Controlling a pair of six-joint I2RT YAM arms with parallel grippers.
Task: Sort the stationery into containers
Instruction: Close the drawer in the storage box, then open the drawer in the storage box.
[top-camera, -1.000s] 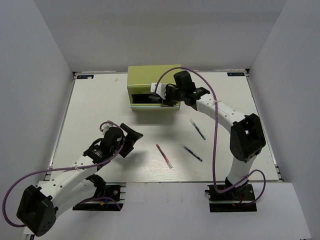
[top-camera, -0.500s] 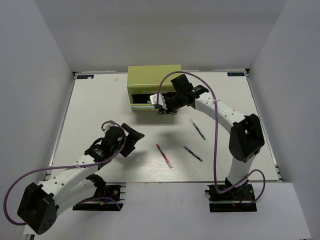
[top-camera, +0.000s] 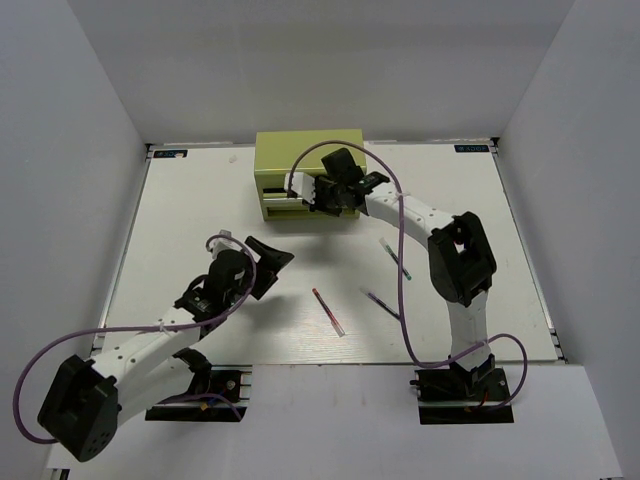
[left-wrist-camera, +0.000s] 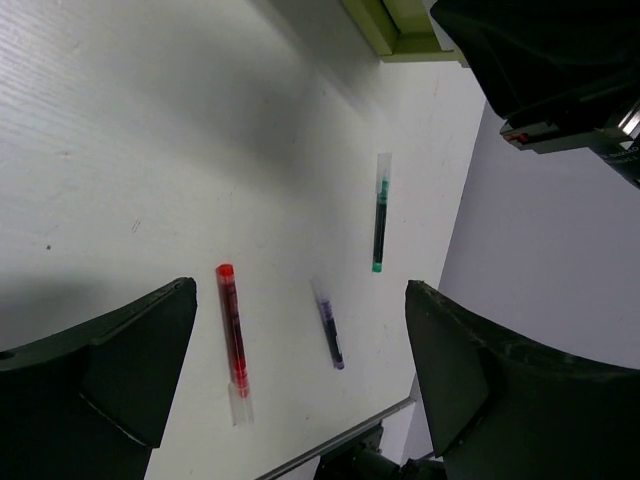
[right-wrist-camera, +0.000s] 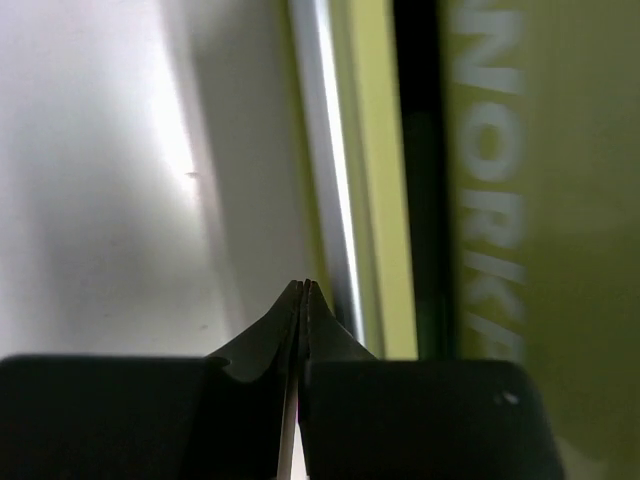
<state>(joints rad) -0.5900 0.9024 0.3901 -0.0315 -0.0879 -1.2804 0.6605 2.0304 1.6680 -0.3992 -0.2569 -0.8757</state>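
Observation:
The yellow-green chest (top-camera: 300, 150) stands at the back of the table, and its lettered front (right-wrist-camera: 490, 180) fills the right of the right wrist view. My right gripper (top-camera: 305, 197) (right-wrist-camera: 303, 292) is shut and empty, its tip close against the chest's front edge. Three pens lie on the table: a red one (top-camera: 327, 311) (left-wrist-camera: 232, 325), a dark purple one (top-camera: 385, 304) (left-wrist-camera: 330, 335) and a teal one (top-camera: 394, 256) (left-wrist-camera: 380, 212). My left gripper (top-camera: 272, 258) (left-wrist-camera: 300, 290) hangs open above the table, left of the red pen.
The white table (top-camera: 200, 220) has a raised rim, and grey walls close it in on three sides. My right arm (top-camera: 460, 260) reaches over the right half of the table, above the teal pen.
My right gripper has shut and moved down at the chest's front. The left gripper has drifted slightly up and right, still open. The pens have not moved.

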